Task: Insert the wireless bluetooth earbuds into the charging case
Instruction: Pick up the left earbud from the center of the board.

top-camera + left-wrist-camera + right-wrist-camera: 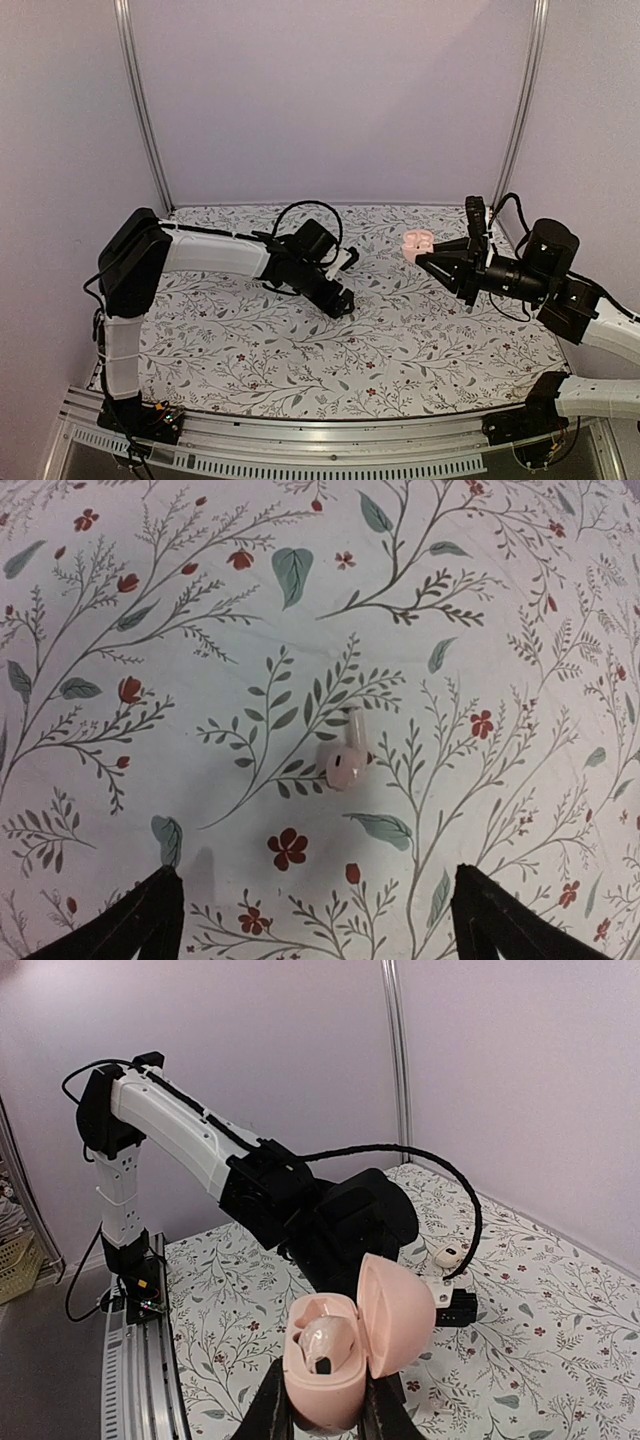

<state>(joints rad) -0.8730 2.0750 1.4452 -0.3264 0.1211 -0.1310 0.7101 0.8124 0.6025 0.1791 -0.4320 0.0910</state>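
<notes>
Between the two dark fingers of the right gripper (pixel 325 1412) sits the charging case (pixel 320 1385), a pale pink clamshell pinched at its lower body on both sides. Its lid (pixel 398 1310) stands open, swung to the right on the hinge. Inside the case one earbud (pixel 328 1340) lies in its seat, glossy pink with a small dark spot at its lower end. In the top view the case (pixel 417 242) is at the tip of the right gripper (pixel 428 256), with the open side turned up.

To the left of the case and well apart from it, the left gripper (pixel 342 303) points down at the cloth. Its wrist camera shows the second earbud (pixel 345 760) lying alone on the floral tablecloth (pixel 200 630), the round head low and the short stem pointing up in the picture. The left gripper (pixel 325 925) is spread wide: its two black fingertips (pixel 140 920) show only at the bottom corners, touching nothing, with the second earbud between and beyond them.

Behind the case rise plain lilac walls (pixel 330 100) with metal posts (pixel 140 100).
</notes>
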